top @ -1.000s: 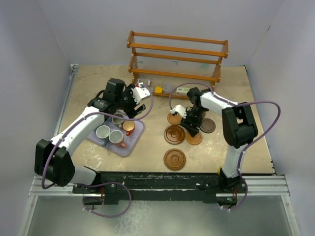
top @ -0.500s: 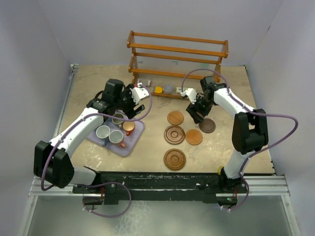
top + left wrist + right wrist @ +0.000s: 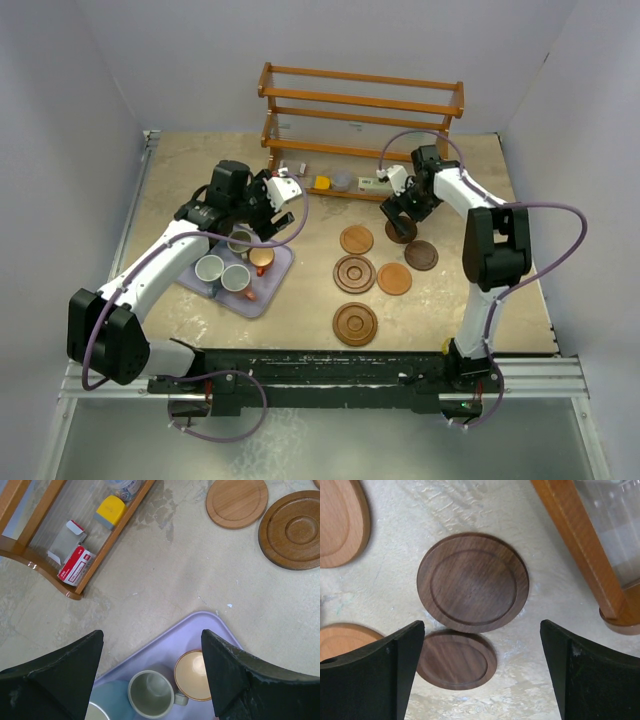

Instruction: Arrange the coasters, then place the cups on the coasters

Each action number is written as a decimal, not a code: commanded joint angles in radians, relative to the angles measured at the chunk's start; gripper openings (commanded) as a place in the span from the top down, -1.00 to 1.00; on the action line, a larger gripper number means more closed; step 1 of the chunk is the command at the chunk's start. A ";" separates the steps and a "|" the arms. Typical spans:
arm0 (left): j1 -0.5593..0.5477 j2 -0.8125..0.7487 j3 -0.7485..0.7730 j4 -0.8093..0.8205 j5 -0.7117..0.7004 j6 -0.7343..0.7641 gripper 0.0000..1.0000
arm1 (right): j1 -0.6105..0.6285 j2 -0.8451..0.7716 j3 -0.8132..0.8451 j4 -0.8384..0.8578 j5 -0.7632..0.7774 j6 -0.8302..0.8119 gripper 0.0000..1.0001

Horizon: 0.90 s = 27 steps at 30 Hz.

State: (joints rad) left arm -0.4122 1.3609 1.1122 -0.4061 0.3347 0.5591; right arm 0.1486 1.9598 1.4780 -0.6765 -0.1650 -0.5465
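Six round wooden coasters lie right of centre: two light brown (image 3: 356, 239) (image 3: 394, 279), two grooved mid-brown (image 3: 354, 273) (image 3: 355, 324), and two dark brown (image 3: 421, 255) (image 3: 472, 582). My right gripper (image 3: 401, 214) (image 3: 482, 625) hangs open above the two dark ones, holding nothing; their edges meet or slightly overlap. Cups stand on the lavender tray (image 3: 200, 630): a grey-green cup (image 3: 152, 695), a copper-orange cup (image 3: 194, 675) and a pale blue cup (image 3: 107, 702). My left gripper (image 3: 265, 222) (image 3: 151, 636) hovers open over them, empty.
A wooden rack (image 3: 360, 115) stands at the back, its bottom shelf holding a red-and-white box (image 3: 75, 565) and a yellow item (image 3: 111, 511). The rack's foot (image 3: 620, 620) is close to my right fingers. Grey walls close in both sides.
My right gripper carried a dark coaster from the cluster back toward the rack, opened wide and let it go beside the other dark one. The left arm has not moved.
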 commanded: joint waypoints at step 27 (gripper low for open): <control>0.015 -0.047 -0.018 0.040 -0.001 -0.006 -0.53 | 0.006 0.132 0.147 -0.138 -0.098 -0.045 -0.73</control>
State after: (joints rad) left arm -0.4061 1.3563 1.0977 -0.4046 0.3321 0.5598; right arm 0.1497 2.1151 1.6402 -0.7853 -0.2276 -0.5686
